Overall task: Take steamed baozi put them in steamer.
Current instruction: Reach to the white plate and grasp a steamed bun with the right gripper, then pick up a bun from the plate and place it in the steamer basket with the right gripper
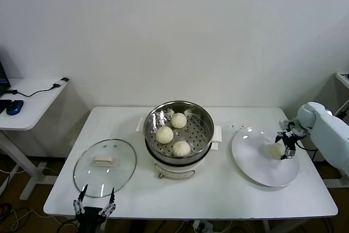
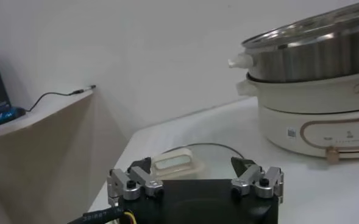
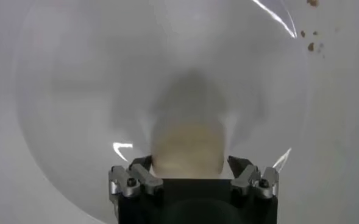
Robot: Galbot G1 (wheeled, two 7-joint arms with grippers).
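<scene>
Step in hand: the right end effector (image 1: 286,147) is hanging over the last steamed baozi (image 1: 277,149) on the white plate (image 1: 256,170) at the right, fingers spread wide on both sides of the bun, gripping nothing yet.
Task things: three baozi (image 1: 173,133) are already lying on the perforated tray of the steamer (image 1: 179,165), in the middle of the surface (image 1: 218,200).
Next move: I judge it is needing to close gently on the soft bun, lift, then carry it left to the free part of the tray.
Left end effector (image 1: 94,207): parked open at the near edge.
Around: the glass lid (image 1: 104,167) is lying left of the steamer, out of the path.
In the way: only the steamer rim, to be cleared.
</scene>
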